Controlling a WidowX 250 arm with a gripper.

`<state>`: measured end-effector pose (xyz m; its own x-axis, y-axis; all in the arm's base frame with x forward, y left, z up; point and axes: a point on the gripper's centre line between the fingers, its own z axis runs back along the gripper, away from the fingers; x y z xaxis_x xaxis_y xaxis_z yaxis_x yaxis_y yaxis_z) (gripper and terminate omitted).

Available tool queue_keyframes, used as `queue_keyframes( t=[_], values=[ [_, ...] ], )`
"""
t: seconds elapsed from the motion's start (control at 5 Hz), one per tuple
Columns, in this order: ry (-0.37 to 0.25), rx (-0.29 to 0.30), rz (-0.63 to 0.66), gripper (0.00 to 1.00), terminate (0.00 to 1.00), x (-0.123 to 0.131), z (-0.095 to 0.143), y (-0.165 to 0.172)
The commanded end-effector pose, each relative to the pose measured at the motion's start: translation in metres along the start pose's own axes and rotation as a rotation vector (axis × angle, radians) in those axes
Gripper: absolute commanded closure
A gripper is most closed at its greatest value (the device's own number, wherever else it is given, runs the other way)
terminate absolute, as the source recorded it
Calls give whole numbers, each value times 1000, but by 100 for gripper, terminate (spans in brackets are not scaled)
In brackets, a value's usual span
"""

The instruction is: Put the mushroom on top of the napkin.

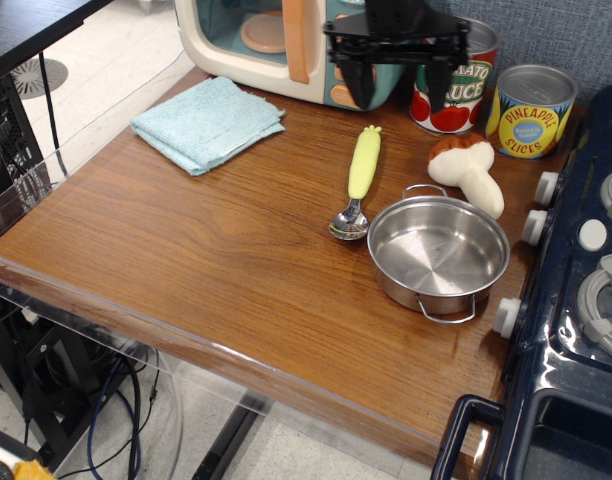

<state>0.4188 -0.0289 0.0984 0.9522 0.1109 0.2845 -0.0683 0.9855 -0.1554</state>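
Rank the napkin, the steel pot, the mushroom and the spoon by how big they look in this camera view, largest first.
1. Pot: it looks clearly larger than the napkin, and the pot is nearer the camera.
2. Napkin.
3. Mushroom.
4. Spoon: longer than the mushroom but much thinner.
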Motion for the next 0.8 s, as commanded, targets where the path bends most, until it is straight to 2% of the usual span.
queue_keyframes(
  t=[0.0,0.6],
  values=[
    [-48,-43,-143,0,0,13,-4,-36],
    [53,10,-179,0,0,16,-56,-34]
  ],
)
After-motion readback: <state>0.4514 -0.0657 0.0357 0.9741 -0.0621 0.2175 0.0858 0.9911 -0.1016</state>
